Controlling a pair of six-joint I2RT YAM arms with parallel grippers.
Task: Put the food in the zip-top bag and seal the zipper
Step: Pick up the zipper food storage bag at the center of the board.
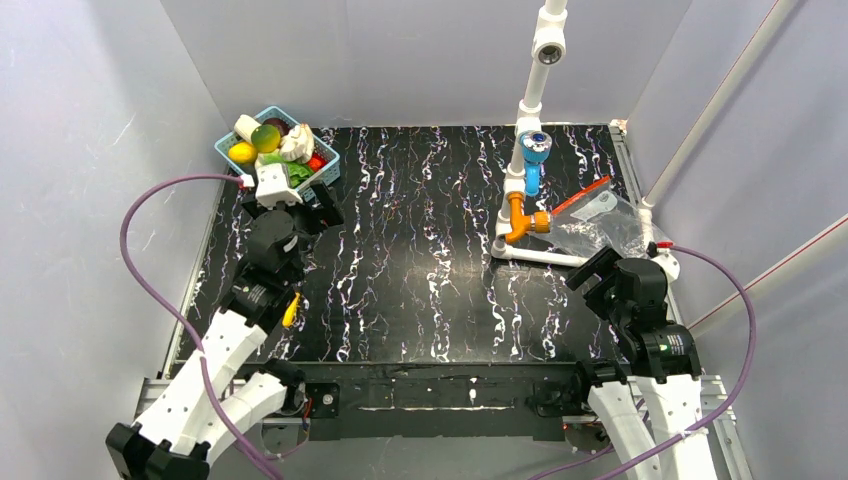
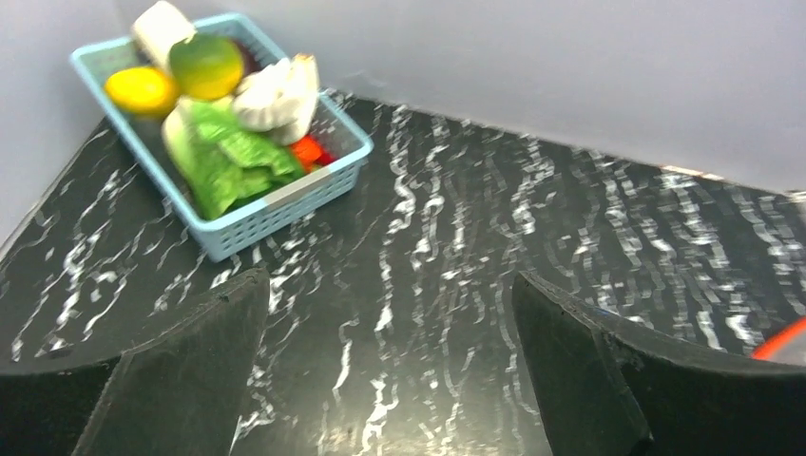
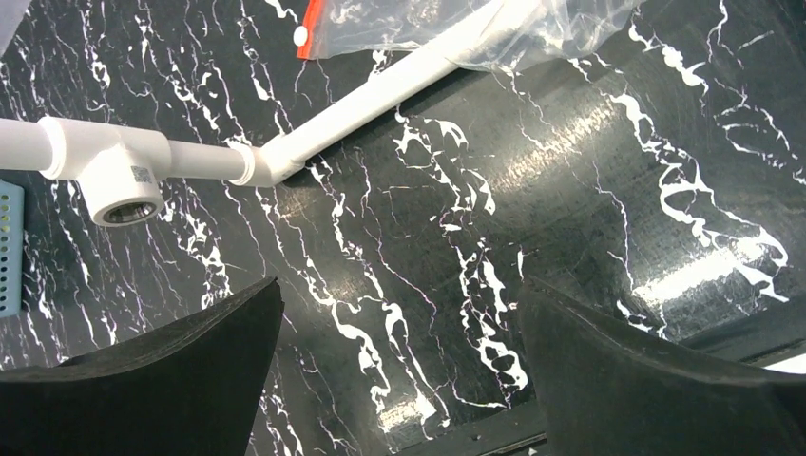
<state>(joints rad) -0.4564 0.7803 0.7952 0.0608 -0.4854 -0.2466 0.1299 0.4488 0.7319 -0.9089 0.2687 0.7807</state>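
The food lies in a blue basket (image 1: 327, 162) at the far left: green lettuce (image 2: 228, 157), a yellow-green round fruit (image 2: 205, 65) and a white garlic-like piece (image 2: 276, 95). My left gripper (image 1: 322, 207) is open and empty just short of the basket, which shows ahead and to the left in the left wrist view, where the gripper (image 2: 390, 313) hovers over bare table. The clear zip-top bag (image 1: 600, 222) with its red zipper (image 1: 582, 197) lies at the right beside a pipe stand. My right gripper (image 1: 590, 270) is open and empty near it; in the right wrist view (image 3: 394, 323) the bag (image 3: 456, 19) lies beyond the pipe.
The basket also holds a yellow lemon (image 2: 141, 88), a white leek (image 2: 162, 24) and a red chili (image 2: 309, 150). A white PVC pipe stand (image 1: 530, 100) with orange (image 1: 522, 222) and blue (image 1: 535, 150) taps stands right of centre; its base pipe (image 3: 380, 85) lies before the bag. Walls enclose the table.
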